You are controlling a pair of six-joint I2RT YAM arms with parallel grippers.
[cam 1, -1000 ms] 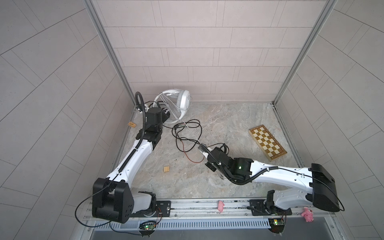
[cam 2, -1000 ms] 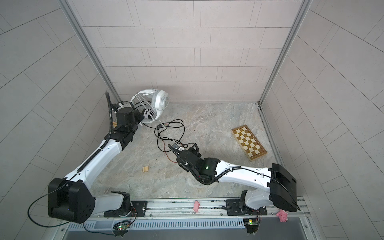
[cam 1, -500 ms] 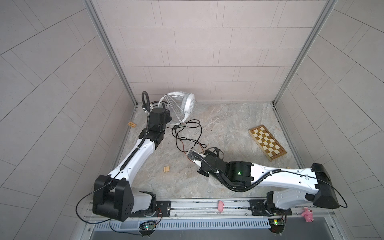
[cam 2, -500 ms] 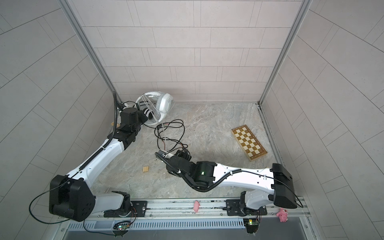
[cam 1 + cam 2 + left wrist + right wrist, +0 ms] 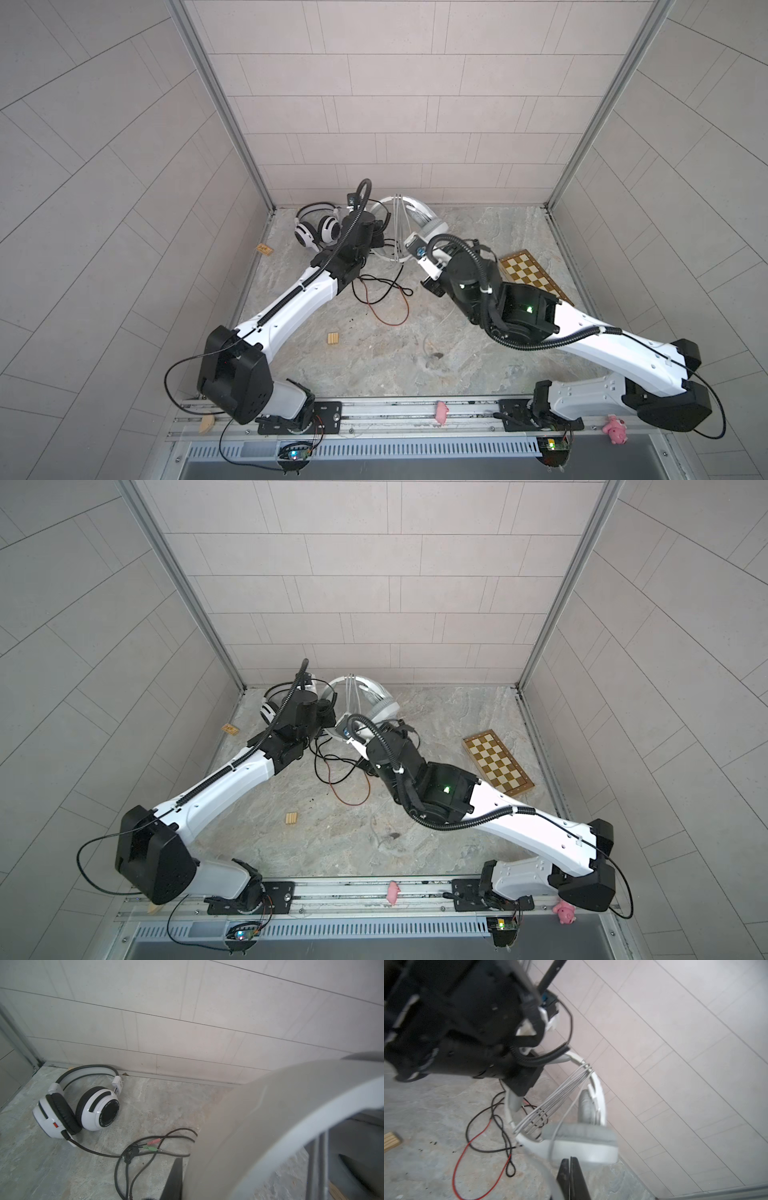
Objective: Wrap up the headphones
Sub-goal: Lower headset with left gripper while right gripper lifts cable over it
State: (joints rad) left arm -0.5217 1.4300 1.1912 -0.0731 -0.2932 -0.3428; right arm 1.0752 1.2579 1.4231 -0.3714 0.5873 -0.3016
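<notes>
Grip on the left side is tight: the left fingers (image 5: 174,1180) are almost fully closed on the curved band of the pale-grey, angular-cupped headset (image 5: 270,1126), which fills the space right beside them in the left wrist view. The right fingers (image 5: 578,1180) are pressed together with no gap showing. The whitish cable (image 5: 550,1103) crosses the headset's band in several parallel turns. Its loose run drops past a padded cup to just beside the right fingers, and whether they pinch it cannot be told.

The white headset with black-striped round cups (image 5: 97,1109) stands on the grey marbled counter (image 5: 374,365) beyond the left fingers, near the back wall and apart from both pairs of fingers. Its black-and-red cable (image 5: 386,309) lies in loose loops on the counter between the two pairs.

Only the left wrist view shows the pink and green plugs (image 5: 152,1145) on that cable. Only the right wrist view separates the whitish turns one by one. Both top views show a checkered wooden chessboard (image 5: 528,276) well off to the outer side of the right fingers. A small wooden block (image 5: 333,338) lies nearer the robot's base than either pair.
</notes>
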